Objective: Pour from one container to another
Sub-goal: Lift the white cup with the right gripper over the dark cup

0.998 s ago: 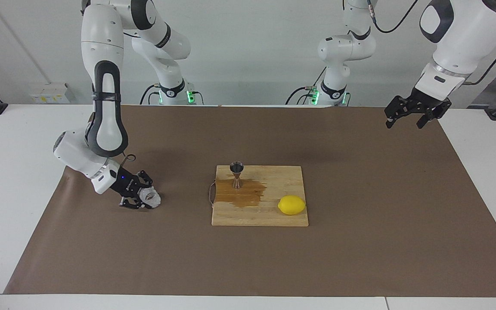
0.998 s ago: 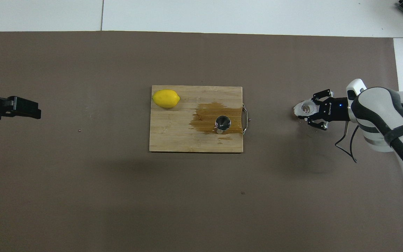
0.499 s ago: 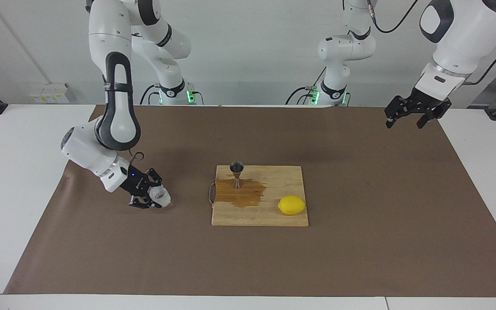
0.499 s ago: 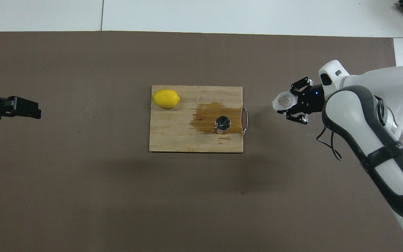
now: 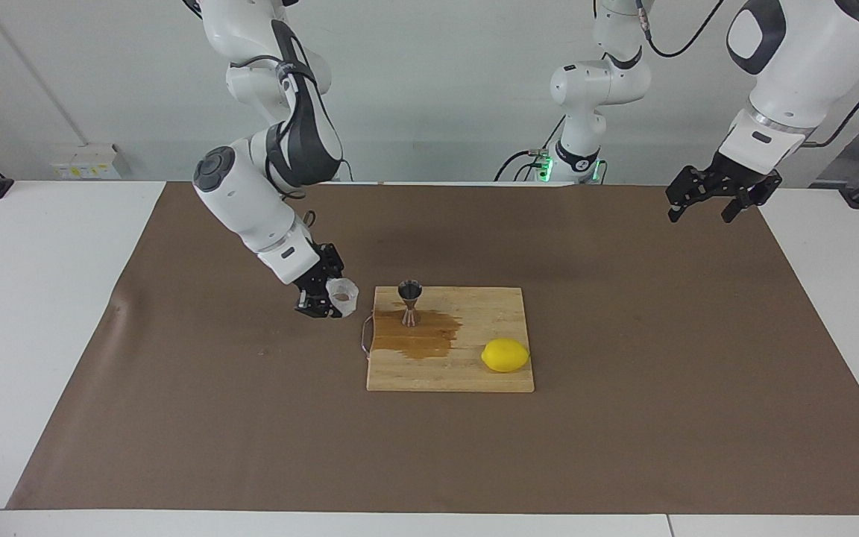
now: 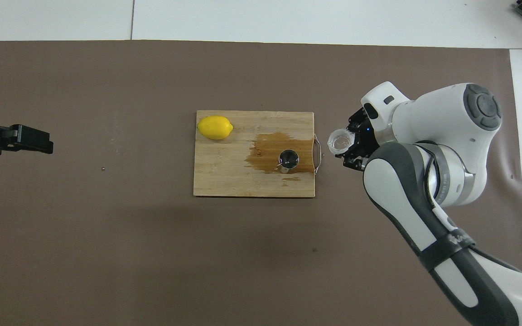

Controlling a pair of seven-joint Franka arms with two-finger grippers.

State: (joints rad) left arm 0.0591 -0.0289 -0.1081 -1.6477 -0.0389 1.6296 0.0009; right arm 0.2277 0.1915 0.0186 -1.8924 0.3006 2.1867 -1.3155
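While the bench (image 5: 19,313) carries a wide brown mat (image 5: 661,388) w/ white margins at both ends, we see a wooden cutting board (image 5: 467,377) lying mid-mat, a metal handle on its edge toward the right arm's end. We note a dark wet stain (image 5: 429,337) spread over the board's half nearest that handle. Our right arm reaches in from its base, its right gripper (image 5: 323,301) well above the mat, beside the board's handle end, pinching the clear glass cup (image 5: 342,294). We see the cup tilted, mouth turned partly up and toward the board; approx level w/ the jigger, not over the board. Our left arm waits, its left gripper (image 5: 709,203) up over the mat at the left arm's end, fingers spread, nothing in them. We see a yellow lemon (image 5: 505,355) on the board, farther from the robots than the jigger and toward the left arm's end. Smallest, the steel jigger (image 5: 409,302) stands upright in the stain, apart from the cup.
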